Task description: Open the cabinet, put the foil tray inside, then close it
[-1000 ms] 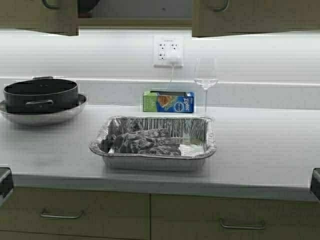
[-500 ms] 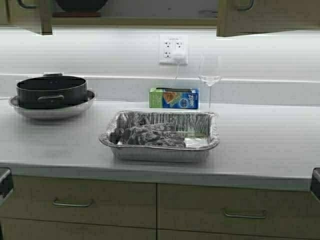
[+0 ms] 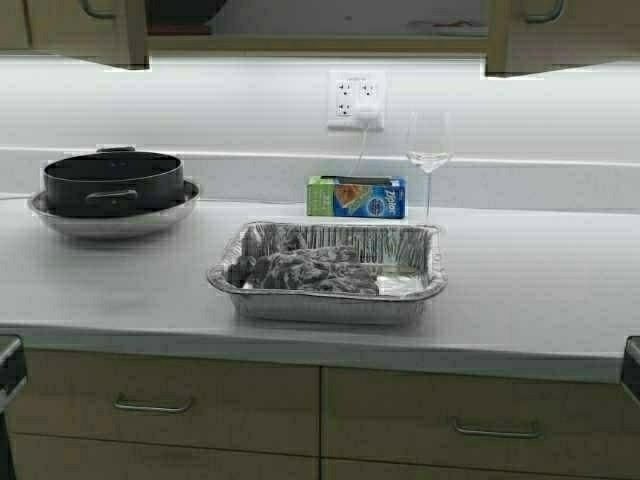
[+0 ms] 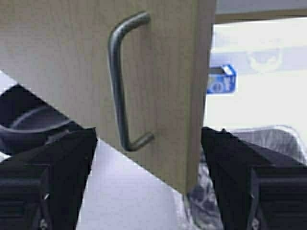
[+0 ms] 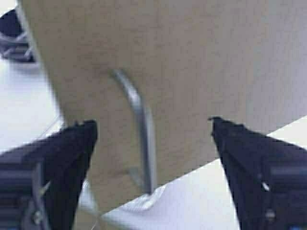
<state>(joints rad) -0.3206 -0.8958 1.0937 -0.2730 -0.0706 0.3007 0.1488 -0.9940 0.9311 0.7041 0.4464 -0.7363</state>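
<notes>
The cabinet's two tan doors stand open at the top of the high view, the left door (image 3: 90, 30) and the right door (image 3: 560, 35), with a wide gap between them. In the left wrist view my left gripper (image 4: 148, 139) is open, its fingers either side of the left door's metal bar handle (image 4: 117, 86) and not touching it. In the right wrist view my right gripper (image 5: 153, 127) is open around the right door's handle (image 5: 141, 124). The foil tray (image 3: 330, 297) sits on the counter below, with crumpled dark grey material (image 3: 305, 272) in it.
A black pot in a steel bowl (image 3: 113, 183) stands at the counter's left. A green and blue Ziploc box (image 3: 356, 197) and a wine glass (image 3: 428, 160) stand behind the tray. A wall outlet (image 3: 356, 98) is above. Drawers (image 3: 160, 400) run below the counter.
The robot has moved: the whole scene has shifted right and looks a little smaller. The right door's edge has swung further right, widening the gap between the doors.
</notes>
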